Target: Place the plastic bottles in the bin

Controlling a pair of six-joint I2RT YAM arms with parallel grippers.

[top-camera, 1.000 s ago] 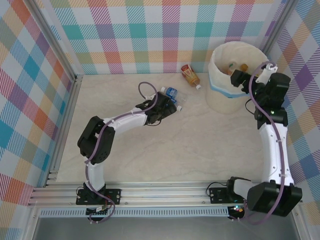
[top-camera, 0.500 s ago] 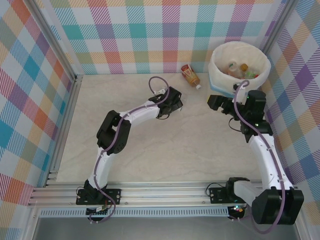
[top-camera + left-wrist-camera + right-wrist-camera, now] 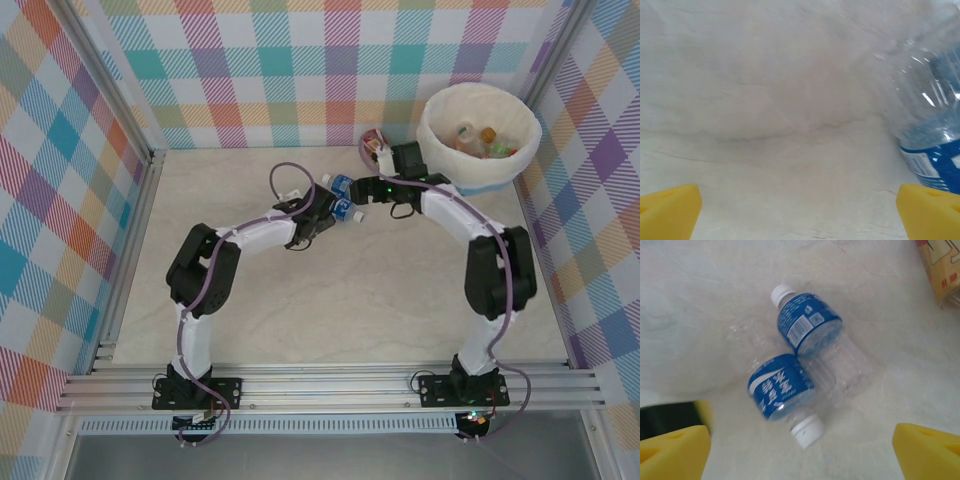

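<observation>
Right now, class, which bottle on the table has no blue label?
The orange-labelled bottle, lying nearest the bin; the blue-labelled pair lie touching each other, farther from it.

Pale marbled tabletop [image 3: 380, 290], pastel plaid walls [image 3: 290, 70] around it, aluminium rail [image 3: 330, 385] along near edge

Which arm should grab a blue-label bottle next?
Right, probably. The right end effector, open, frames both blue-label bottles between its fingers, and the bin stands on its side. The left end effector has one bottle at its view's edge.
</observation>
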